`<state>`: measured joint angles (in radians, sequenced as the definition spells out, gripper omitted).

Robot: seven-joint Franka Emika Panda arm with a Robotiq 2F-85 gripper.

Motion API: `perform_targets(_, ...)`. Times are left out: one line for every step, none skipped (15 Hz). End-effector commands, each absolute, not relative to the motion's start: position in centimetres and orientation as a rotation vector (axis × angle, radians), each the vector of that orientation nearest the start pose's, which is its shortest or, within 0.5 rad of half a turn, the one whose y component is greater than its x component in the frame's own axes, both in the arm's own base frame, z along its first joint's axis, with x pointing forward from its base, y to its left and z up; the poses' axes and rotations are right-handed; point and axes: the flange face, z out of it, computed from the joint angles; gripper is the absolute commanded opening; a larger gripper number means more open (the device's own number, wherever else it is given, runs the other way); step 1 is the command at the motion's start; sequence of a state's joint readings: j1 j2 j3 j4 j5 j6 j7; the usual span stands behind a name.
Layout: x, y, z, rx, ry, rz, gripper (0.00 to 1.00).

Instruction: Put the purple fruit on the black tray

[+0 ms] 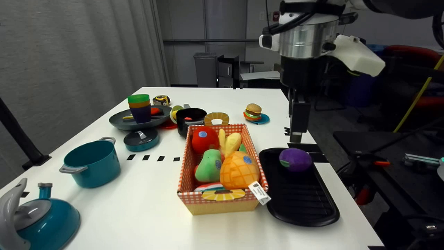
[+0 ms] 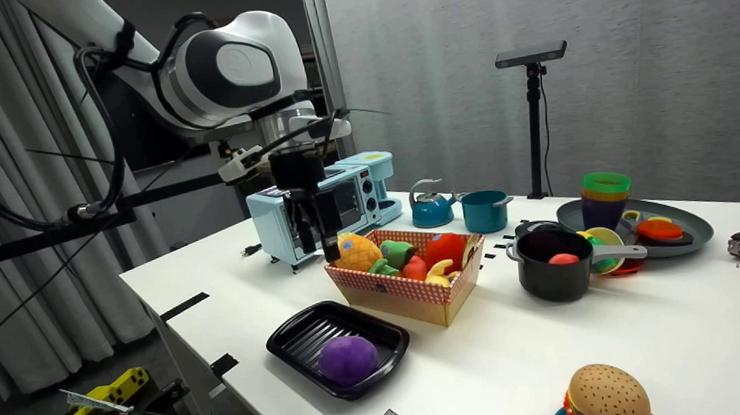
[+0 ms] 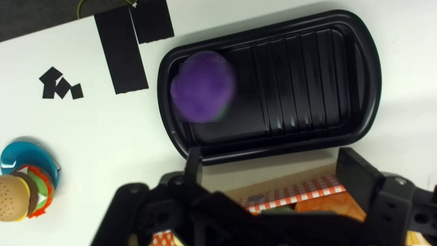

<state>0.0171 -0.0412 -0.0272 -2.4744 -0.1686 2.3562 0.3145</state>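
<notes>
The purple fruit (image 1: 295,160) lies inside the black tray (image 1: 301,205), toward one short end. Both also show in an exterior view, the purple fruit (image 2: 348,361) on the near end of the black tray (image 2: 304,336). In the wrist view the purple fruit (image 3: 204,89) sits at the left end of the black tray (image 3: 300,85), apart from the fingers. My gripper (image 3: 269,155) is open, with its fingers wide apart and nothing between them. In both exterior views the gripper (image 1: 297,135) hangs above the table; it also shows by the basket (image 2: 320,247).
The red-checked basket (image 1: 223,205) with several toy fruits stands right beside the tray. A toy burger (image 1: 253,113) is farther along the table. A teal pot (image 1: 92,165), a kettle (image 1: 52,222) and a black pot (image 2: 555,272) stand beyond the basket. A light-blue toaster (image 2: 337,203) is behind the arm.
</notes>
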Motion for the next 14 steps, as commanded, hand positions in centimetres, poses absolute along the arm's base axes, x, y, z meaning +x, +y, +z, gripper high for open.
perform_targets(44.5,-0.4,32.7,-3.220,0.359,-0.069,1.00)
perform_targets(44.3,-0.4,33.1,-3.214,0.362,-0.096,1.00)
perform_targets(44.2,-0.3,33.6,-3.214,0.360,-0.118,1.00)
perform_targets(44.0,-0.2,33.9,-3.211,0.362,-0.139,1.00)
perform_targets(43.8,-0.1,34.2,-3.208,0.359,-0.153,1.00)
perform_targets(43.7,-0.1,34.5,-3.218,0.346,-0.166,1.00)
perform_targets(43.5,0.0,34.7,-3.218,0.347,-0.174,1.00)
perform_targets(43.3,0.0,34.8,-3.216,0.345,-0.177,1.00)
perform_targets(43.2,0.1,35.0,-3.221,0.339,-0.171,1.00)
perform_targets(44.3,0.1,34.4,-3.225,0.322,-0.122,1.00)
perform_targets(44.2,0.1,34.6,-3.225,0.319,-0.127,1.00)
perform_targets(44.0,0.2,34.6,-3.225,0.318,-0.128,1.00)
perform_targets(43.9,0.2,34.6,-3.225,0.318,-0.129,1.00)
perform_targets(43.9,0.2,34.6,-3.225,0.318,-0.128,1.00)
